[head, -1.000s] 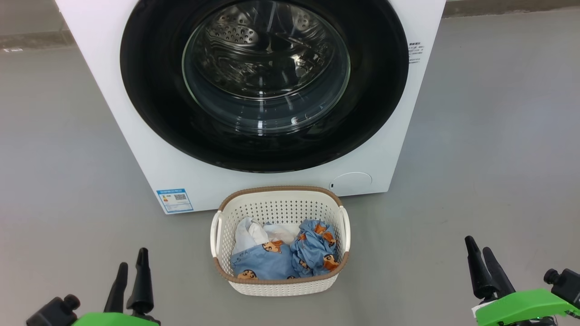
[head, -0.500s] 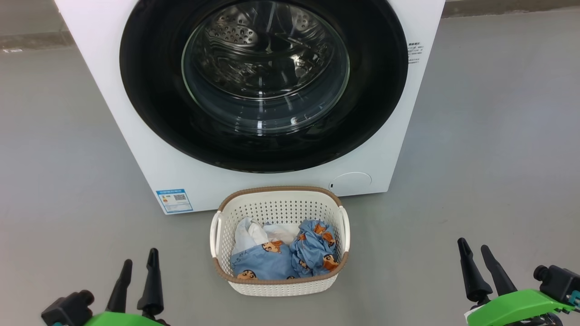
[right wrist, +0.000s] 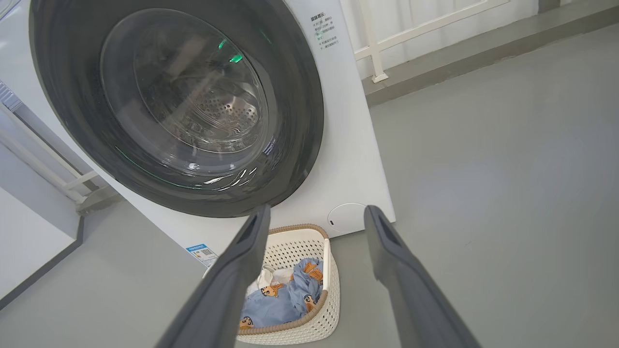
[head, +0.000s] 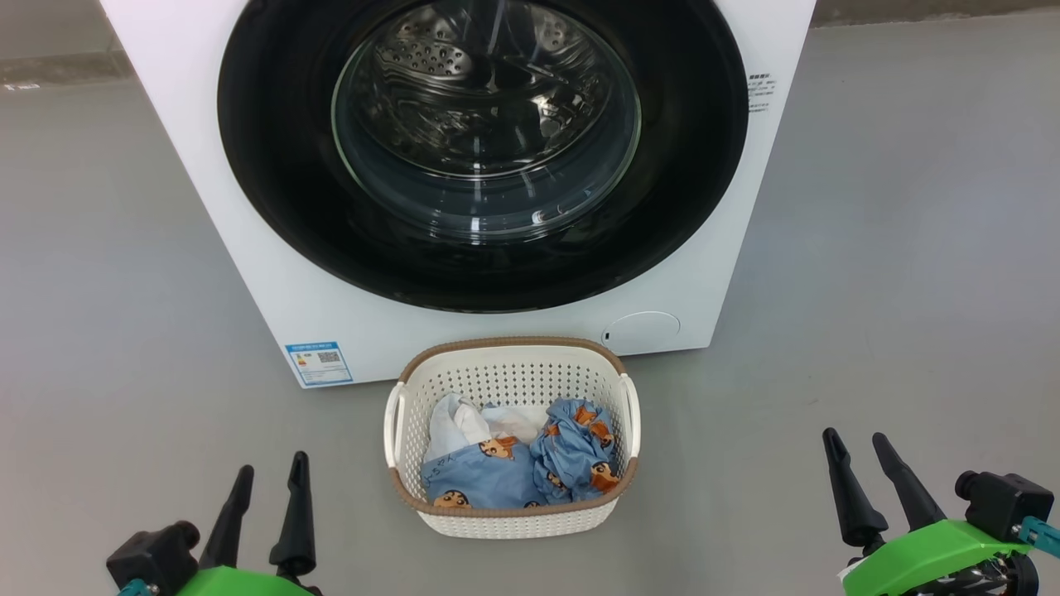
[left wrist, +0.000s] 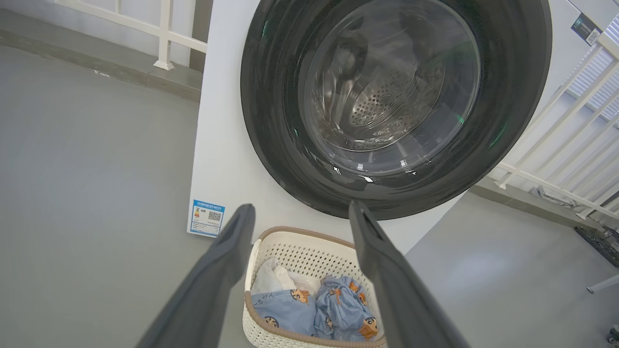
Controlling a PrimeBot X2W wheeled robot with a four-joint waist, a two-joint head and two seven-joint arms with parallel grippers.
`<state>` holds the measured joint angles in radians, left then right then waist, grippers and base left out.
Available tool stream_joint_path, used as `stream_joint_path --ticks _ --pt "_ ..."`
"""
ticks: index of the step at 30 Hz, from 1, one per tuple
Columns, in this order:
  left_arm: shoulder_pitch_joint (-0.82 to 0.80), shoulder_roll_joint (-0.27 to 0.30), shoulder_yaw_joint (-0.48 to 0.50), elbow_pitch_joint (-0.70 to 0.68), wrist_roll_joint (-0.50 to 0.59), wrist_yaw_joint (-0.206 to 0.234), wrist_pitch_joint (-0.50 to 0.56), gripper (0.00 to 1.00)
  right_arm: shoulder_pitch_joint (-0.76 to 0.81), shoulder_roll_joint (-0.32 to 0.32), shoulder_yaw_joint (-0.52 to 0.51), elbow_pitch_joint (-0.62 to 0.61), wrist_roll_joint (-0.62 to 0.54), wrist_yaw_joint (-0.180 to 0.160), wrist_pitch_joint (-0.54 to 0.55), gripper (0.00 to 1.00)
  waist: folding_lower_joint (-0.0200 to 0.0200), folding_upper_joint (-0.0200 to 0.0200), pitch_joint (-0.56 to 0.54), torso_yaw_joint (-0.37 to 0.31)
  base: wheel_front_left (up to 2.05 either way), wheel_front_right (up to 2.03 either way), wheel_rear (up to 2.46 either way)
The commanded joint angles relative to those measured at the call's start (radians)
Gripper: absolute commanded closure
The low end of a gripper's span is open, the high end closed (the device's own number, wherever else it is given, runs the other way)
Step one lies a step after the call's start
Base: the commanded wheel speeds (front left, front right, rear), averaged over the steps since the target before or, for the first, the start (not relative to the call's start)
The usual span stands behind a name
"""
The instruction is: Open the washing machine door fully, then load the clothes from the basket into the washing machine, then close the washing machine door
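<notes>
The white washing machine (head: 248,248) stands ahead with its round black-rimmed door (head: 273,165) closed; the steel drum shows through the glass. On the floor in front sits the cream basket (head: 511,381), holding the blue printed and white clothes (head: 517,468). My left gripper (head: 272,470) is open at the lower left, well left of the basket. At the lower right, my right gripper (head: 853,444) is open, far right of the basket. Both hold nothing. The wrist views show the door (left wrist: 271,111) (right wrist: 63,96), the basket (left wrist: 300,246) (right wrist: 290,241) and each gripper's spread fingers (left wrist: 222,270) (right wrist: 387,251).
Grey floor (head: 894,273) lies all around the machine and basket. A blue energy sticker (head: 318,362) and a round lower hatch (head: 642,331) mark the machine's front. White railings (left wrist: 570,145) and a raised kerb (right wrist: 435,63) run behind and beside the machine.
Both grippers have drifted inward and a little up the head view, still open. The machine, door and basket have kept their places.
</notes>
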<state>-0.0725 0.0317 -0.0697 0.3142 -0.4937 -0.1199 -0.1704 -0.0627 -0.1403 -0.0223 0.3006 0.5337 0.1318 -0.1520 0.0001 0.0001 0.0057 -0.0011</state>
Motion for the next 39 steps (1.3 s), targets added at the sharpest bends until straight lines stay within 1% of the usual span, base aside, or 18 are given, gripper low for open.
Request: stream_joint_path --ticks 1,8,26,39 --pt "-0.045 0.017 0.021 -0.013 0.036 -0.008 -0.02 0.0 -0.039 -0.021 0.02 -0.027 -0.043 -0.001 -0.016 0.0 0.0 -0.0001 0.0 0.0 0.0 0.0 0.0" --pt "-0.049 0.017 0.019 -0.01 0.091 -0.008 -0.037 0.0 -0.042 -0.026 0.024 -0.03 -0.106 -0.001 -0.03 0.0 0.0 -0.0001 0.002 -0.001 0.0 0.0 0.0" --pt "-0.062 0.019 0.005 0.034 0.282 -0.003 -0.09 0.0 -0.043 -0.036 0.034 -0.035 -0.288 -0.001 -0.072 0.0 -0.0001 -0.0001 -0.006 -0.003 0.0 0.0 0.0" --pt "-0.064 0.019 0.006 0.057 0.269 0.009 -0.091 0.0 -0.042 -0.034 0.028 -0.031 -0.282 -0.001 -0.073 0.0 -0.0001 -0.0001 -0.009 -0.004 0.0 0.0 0.0"
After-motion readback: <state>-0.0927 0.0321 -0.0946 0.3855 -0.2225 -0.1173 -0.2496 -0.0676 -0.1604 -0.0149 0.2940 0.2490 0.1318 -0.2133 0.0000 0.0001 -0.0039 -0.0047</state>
